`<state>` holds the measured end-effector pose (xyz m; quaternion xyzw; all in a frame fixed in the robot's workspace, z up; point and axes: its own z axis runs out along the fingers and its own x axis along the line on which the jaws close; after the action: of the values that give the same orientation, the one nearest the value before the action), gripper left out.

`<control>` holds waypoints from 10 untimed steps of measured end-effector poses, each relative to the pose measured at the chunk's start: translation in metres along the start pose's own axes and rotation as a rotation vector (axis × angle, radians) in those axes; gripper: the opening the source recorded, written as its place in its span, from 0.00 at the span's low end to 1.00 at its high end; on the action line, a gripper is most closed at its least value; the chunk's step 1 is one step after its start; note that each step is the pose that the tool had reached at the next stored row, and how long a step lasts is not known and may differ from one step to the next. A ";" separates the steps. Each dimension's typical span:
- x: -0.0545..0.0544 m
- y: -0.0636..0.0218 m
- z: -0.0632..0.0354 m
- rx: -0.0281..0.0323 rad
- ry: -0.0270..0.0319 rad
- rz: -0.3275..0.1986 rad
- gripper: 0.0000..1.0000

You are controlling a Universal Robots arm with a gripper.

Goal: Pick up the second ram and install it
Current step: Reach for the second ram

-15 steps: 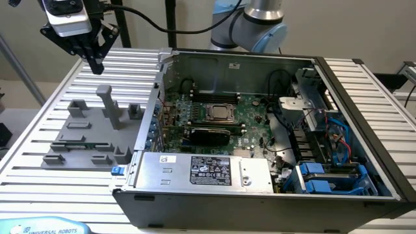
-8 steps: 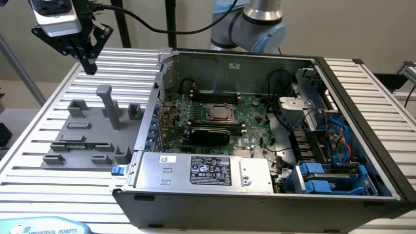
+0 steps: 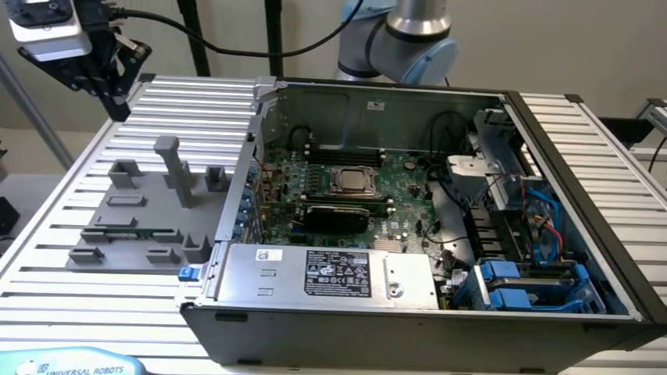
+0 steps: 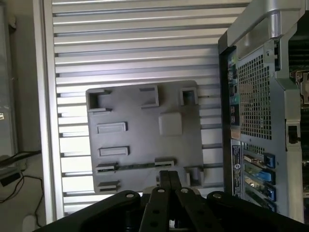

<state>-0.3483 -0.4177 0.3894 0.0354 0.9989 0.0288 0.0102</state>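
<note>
Approach seems the step in hand: the pincer (image 3: 112, 101), drawn narrow and empty, hangs high over the counter (image 3: 62, 312), well apart from the ram (image 3: 137, 232) standing in the grey fixture (image 3: 105, 262) beside the case (image 3: 312, 320), so a grasp would call for spreading and descending.

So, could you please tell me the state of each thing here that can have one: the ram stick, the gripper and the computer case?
second ram: stands on edge in its holders on the grey fixture, not held.
gripper: shut, empty, above the fixture and apart from it.
computer case: open, with the motherboard exposed.
</note>
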 end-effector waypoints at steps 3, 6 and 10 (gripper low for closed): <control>0.013 -0.0021 0.0031 0.0001 0.0012 0.000 0.11; 0.025 -0.0043 0.0075 0.0004 0.0045 0.000 0.11; 0.032 -0.0083 0.0132 0.0009 0.0140 -0.001 0.11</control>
<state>-0.3802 -0.4229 0.3752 0.0350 0.9990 0.0286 0.0032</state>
